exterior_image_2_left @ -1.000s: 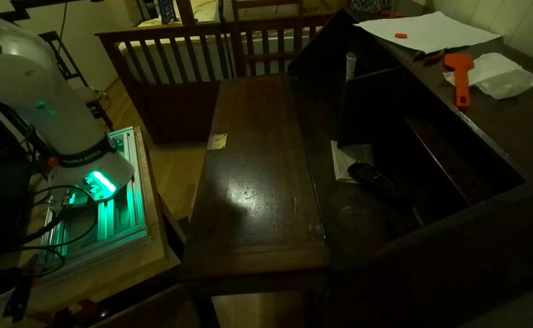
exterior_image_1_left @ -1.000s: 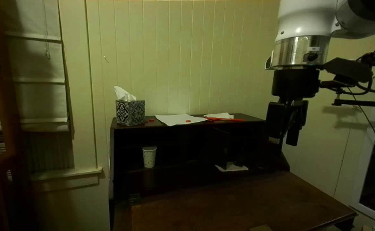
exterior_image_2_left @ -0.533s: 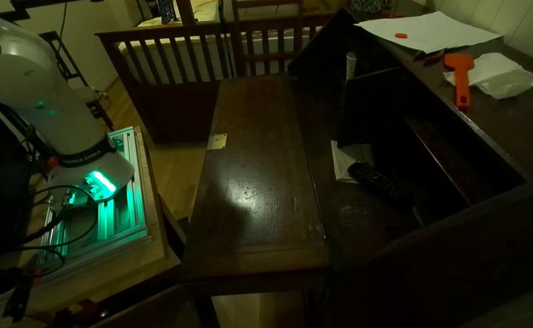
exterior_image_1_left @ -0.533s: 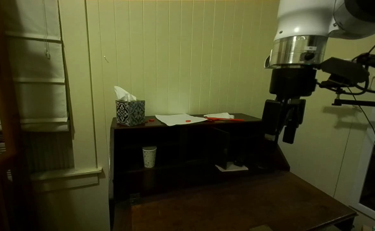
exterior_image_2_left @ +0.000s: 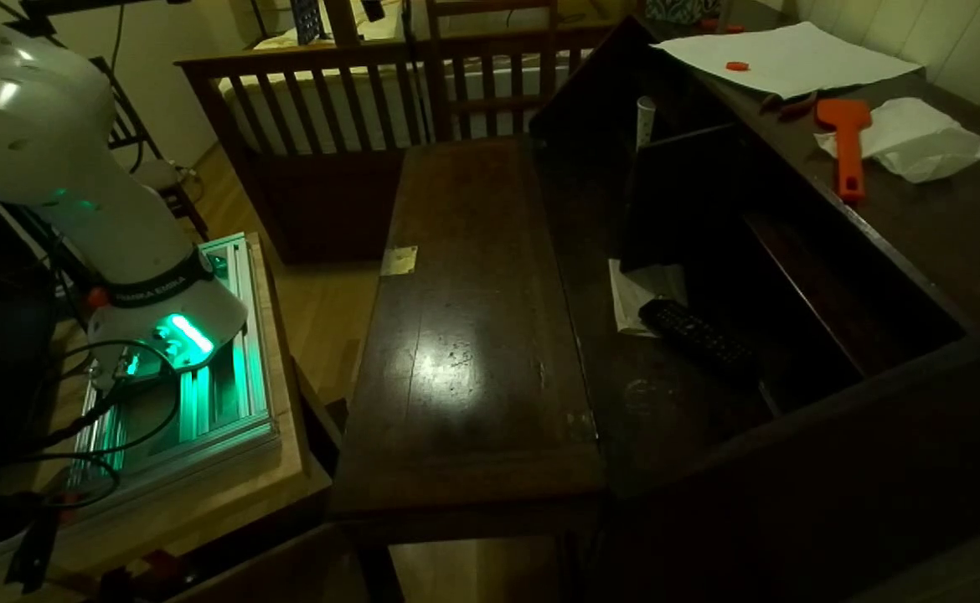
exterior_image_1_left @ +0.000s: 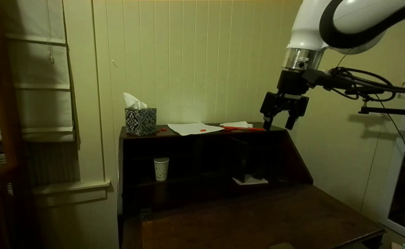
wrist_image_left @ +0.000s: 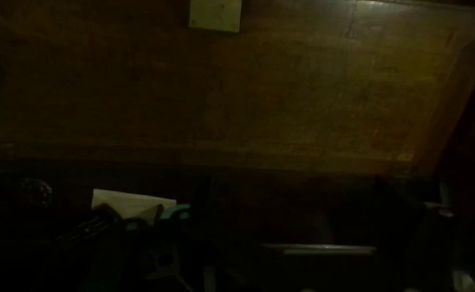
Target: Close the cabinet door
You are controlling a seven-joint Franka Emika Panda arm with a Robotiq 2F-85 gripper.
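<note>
The cabinet door (exterior_image_1_left: 258, 216), a broad dark-brown flap, is folded down flat in front of the dark desk cabinet (exterior_image_1_left: 296, 159). It also lies flat in an exterior view (exterior_image_2_left: 465, 335) and fills the upper part of the wrist view (wrist_image_left: 221, 93), with a brass plate (wrist_image_left: 215, 15) at its far edge. My gripper (exterior_image_1_left: 279, 125) is open and empty, pointing down at about the height of the cabinet top near its right end, apart from the door. In the wrist view the open jaws (wrist_image_left: 294, 178) are very dark against the cabinet. The gripper is out of view in the exterior view with the robot base.
On the cabinet top are a tissue box (exterior_image_1_left: 141, 121), paper (exterior_image_1_left: 194, 129) and an orange scraper (exterior_image_2_left: 848, 151). Inside stand a cup (exterior_image_1_left: 161, 169), a remote (exterior_image_2_left: 695, 335) on a white pad and a small open inner door (exterior_image_2_left: 683, 188). A wooden bed frame (exterior_image_2_left: 331, 201) stands beyond.
My gripper has moved left and slightly up in an exterior view, and the wrist has turned so both fingers show spread apart. The door has not moved.
</note>
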